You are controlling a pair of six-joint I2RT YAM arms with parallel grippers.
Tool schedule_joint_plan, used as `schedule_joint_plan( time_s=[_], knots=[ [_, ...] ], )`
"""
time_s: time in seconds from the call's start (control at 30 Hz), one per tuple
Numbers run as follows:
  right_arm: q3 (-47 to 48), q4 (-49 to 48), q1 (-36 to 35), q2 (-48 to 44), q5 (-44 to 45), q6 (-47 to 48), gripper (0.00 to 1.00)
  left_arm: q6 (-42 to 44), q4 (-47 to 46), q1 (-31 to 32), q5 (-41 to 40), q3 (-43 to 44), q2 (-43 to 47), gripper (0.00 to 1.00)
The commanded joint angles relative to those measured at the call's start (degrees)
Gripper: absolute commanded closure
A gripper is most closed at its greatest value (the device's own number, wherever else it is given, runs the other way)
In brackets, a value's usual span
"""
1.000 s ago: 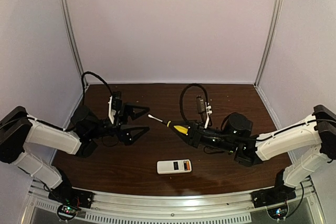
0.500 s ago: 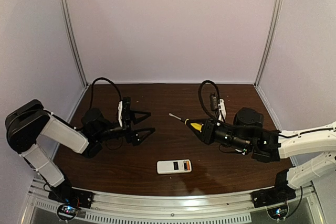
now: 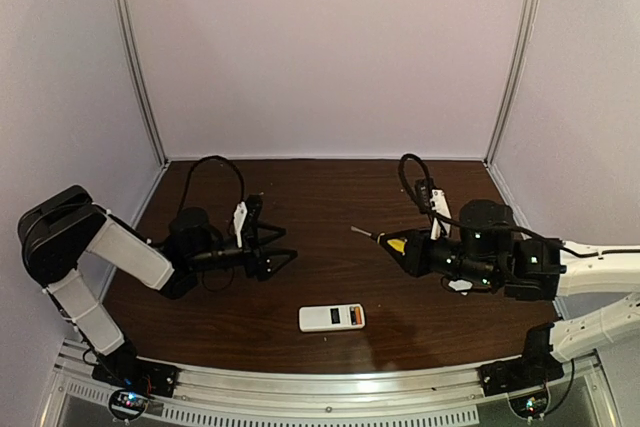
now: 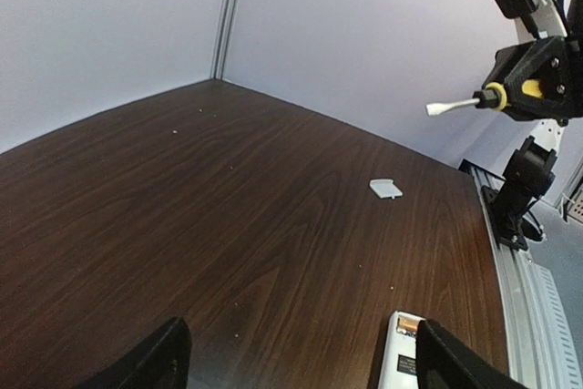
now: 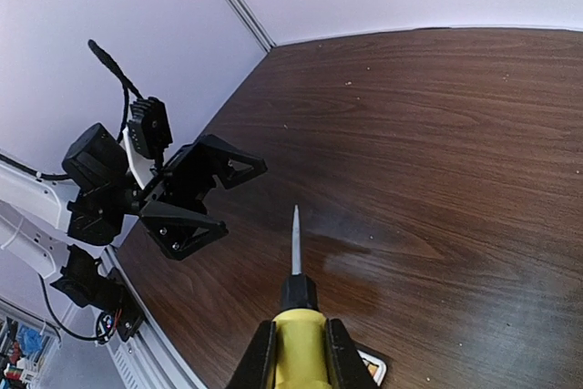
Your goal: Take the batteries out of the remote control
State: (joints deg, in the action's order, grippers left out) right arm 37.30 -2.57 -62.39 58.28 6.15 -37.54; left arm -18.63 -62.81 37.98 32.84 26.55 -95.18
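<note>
Your left gripper (image 3: 288, 245) gapes empty; right gripper (image 5: 299, 353) clamps the screwdriver (image 3: 397, 244). The remote control (image 3: 332, 318) lies between them, cover piece (image 4: 385, 189) apart.

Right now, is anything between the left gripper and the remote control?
Nothing visible. The left gripper, open, hangs back-left of the remote control with only bare table between. The screwdriver in the right gripper is off to the right, clear of that line.
</note>
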Motion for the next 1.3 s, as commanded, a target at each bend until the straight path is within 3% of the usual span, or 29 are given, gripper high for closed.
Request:
schedule_joint_plan(
  time_s=[0.0,0.37,0.63,1.27],
  knots=[
    [3.9,10.8,-0.6,-0.4,1.9,-0.9,1.00,7.6,4.2,4.6,-5.6,-2.7,2.9,0.12],
    [18.3,22.8,-0.5,8.4,3.7,3.0,1.00,13.8,8.8,13.9,-10.9,-8.6,6.2,0.03],
    [19.9,20.5,-0.6,10.9,2.8,4.8,1.00,12.9,3.2,14.5,-8.4,-11.9,2.5,0.03],
    [17.9,19.2,-0.6,9.7,2.2,5.3,1.00,17.6,-2.5,15.1,-5.1,-7.4,-11.2,0.06]
  ],
)
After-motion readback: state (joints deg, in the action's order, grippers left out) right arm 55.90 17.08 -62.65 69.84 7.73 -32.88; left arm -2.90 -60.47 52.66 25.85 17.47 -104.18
